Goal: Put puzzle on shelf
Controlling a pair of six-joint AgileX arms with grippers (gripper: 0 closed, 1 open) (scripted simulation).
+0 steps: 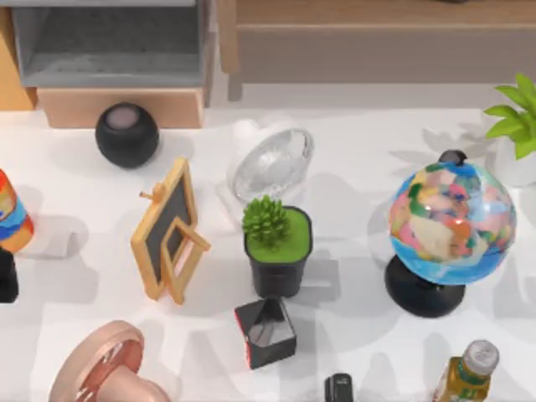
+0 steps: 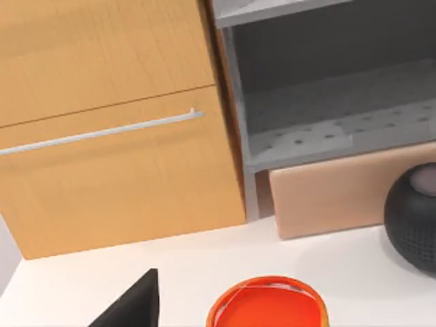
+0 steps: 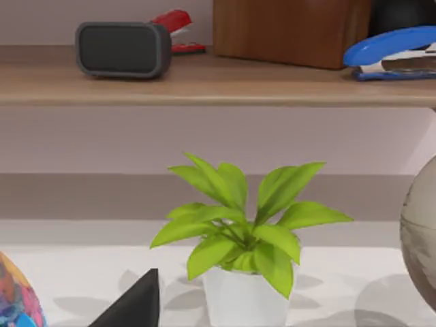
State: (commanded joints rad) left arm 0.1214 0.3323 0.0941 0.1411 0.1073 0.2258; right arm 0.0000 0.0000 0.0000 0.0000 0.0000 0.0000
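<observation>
From above, the shelf (image 1: 368,12) ran along the back right of the white surface (image 1: 360,167), beyond the globe (image 1: 450,222). A grey cubby (image 1: 109,42) stood at the back left, with a round black speaker (image 1: 126,134) before it. A black cube (image 1: 266,332) sat just in front of the succulent pot (image 1: 279,251).

In the left wrist view, my left pincer (image 2: 133,310) showed as one dark tip above the surface, near an orange lid (image 2: 267,306) and facing a wooden cabinet (image 2: 109,122). I could not tell whether it was spread or pressed together.

In the right wrist view, my right pincer (image 3: 133,306) also showed as one dark tip, so again I could not tell. It faced a leafy plant (image 3: 248,238). Behind the plant, the shelf carried a grey box (image 3: 122,49) and a blue stapler (image 3: 392,51).
</observation>
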